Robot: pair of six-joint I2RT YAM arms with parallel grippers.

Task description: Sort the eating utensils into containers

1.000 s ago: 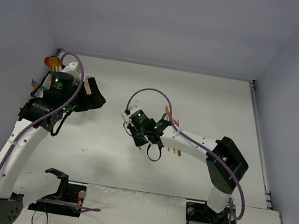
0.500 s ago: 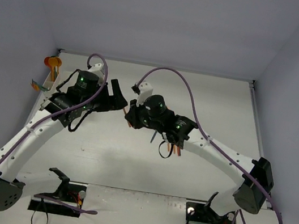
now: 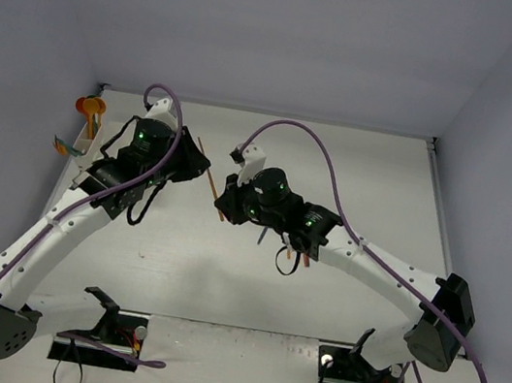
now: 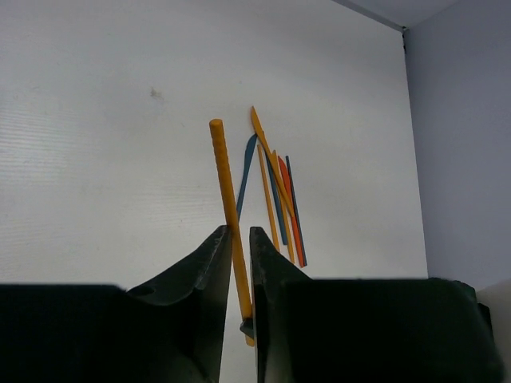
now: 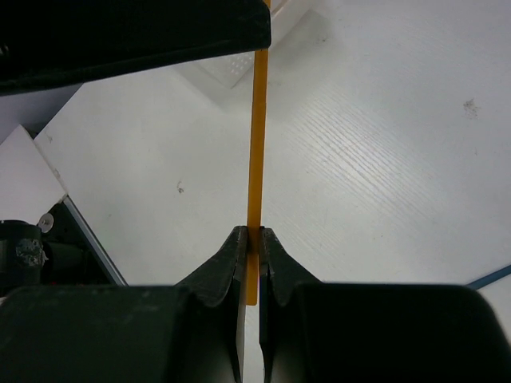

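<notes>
One orange stick (image 3: 207,167) hangs above the table's middle, held by both grippers. My left gripper (image 4: 239,235) is shut on its middle part, and the ribbed far end (image 4: 216,132) sticks out free. My right gripper (image 5: 254,235) is shut on the stick's (image 5: 257,144) other end. In the top view the left gripper (image 3: 198,162) and right gripper (image 3: 225,204) nearly touch. Several loose utensils (image 4: 278,199) in orange, blue and red lie on the table beyond. The white containers (image 3: 89,137) stand at the far left, with an orange spoon (image 3: 88,106) sticking out.
The right arm's forearm covers most of the utensil pile in the top view, where only an orange tip (image 3: 301,256), a red one and a blue one (image 3: 261,236) show. Purple cables loop over both arms. Grey walls close in the table on three sides.
The left arm swung from the containers to the table's middle and shut its jaws on the orange stick. The right arm rose, still shut on the stick.
</notes>
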